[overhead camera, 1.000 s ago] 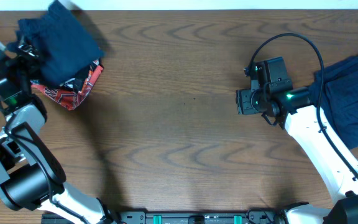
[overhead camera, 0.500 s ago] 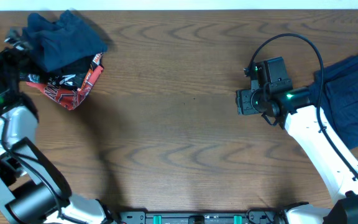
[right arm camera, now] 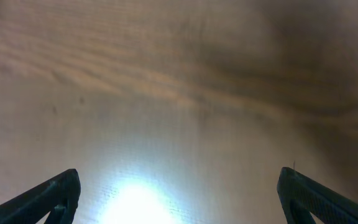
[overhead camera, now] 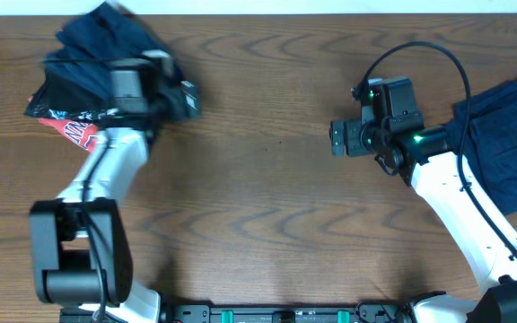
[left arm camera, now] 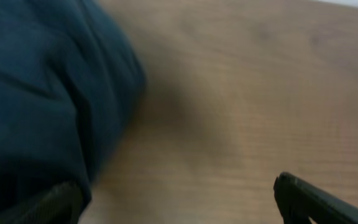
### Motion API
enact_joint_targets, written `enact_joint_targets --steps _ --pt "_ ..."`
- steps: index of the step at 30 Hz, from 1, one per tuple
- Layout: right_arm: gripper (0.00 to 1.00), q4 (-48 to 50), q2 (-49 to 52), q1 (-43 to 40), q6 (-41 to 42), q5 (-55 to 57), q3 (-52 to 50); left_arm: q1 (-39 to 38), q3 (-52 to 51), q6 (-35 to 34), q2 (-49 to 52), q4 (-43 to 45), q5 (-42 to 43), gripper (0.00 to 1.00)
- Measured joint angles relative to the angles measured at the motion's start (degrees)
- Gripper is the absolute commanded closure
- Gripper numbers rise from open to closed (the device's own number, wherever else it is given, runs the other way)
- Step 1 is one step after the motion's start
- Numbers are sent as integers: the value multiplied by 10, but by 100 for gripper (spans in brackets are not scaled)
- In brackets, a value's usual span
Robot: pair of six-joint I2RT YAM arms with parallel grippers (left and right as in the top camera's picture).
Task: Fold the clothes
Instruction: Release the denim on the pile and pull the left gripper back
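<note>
A pile of dark navy clothes [overhead camera: 88, 49] lies at the table's back left, on top of a red and black patterned cloth [overhead camera: 72, 131]. My left gripper [overhead camera: 185, 95] is blurred at the pile's right edge. In the left wrist view it [left arm camera: 179, 208] is open and empty, with navy cloth [left arm camera: 36, 99] against its left finger. Another navy garment [overhead camera: 510, 144] lies flat at the right edge. My right gripper [overhead camera: 337, 139] is open and empty over bare wood left of that garment. Its wrist view [right arm camera: 179, 205] shows only the table.
The brown wooden table [overhead camera: 258, 206] spans the view. A black cable [overhead camera: 420, 54] loops above the right wrist. The right arm's white links [overhead camera: 465, 215] run from the front right toward its gripper. A bright glare [right arm camera: 135, 199] lies on the wood under the right gripper.
My left arm has swung from the far left edge rightward across the pile, and its gripper is now at the pile's right side. The right gripper has shifted slightly toward the back of the table.
</note>
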Motion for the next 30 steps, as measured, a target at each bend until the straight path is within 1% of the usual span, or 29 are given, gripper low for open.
enact_joint_targets --steps 4,7,10,12,14,21,27,30 --pt "1 59 0 -7 0 3 0 -63 -1 11 0 -83 -18 2" --pt "1 86 0 -33 0 8 0 -84 -2 11 0 -156 -23 2" --pt "1 77 0 -72 0 10 0 -87 -3 4 -8 -228 -26 2" --pt "1 55 0 -101 0 11 0 -85 -3 2 -33 -274 -33 2" --pt "1 32 0 -122 0 12 0 -84 -3 0 -71 -291 -41 2" --pt "1 -10 -4 -143 0 10 0 -84 -3 0 -209 -268 -61 2" --pt "1 -18 -4 -143 0 9 0 -84 -3 0 -242 -231 -67 2" --pt "1 -22 -4 -143 0 9 0 -84 -3 0 -242 -193 -67 2"
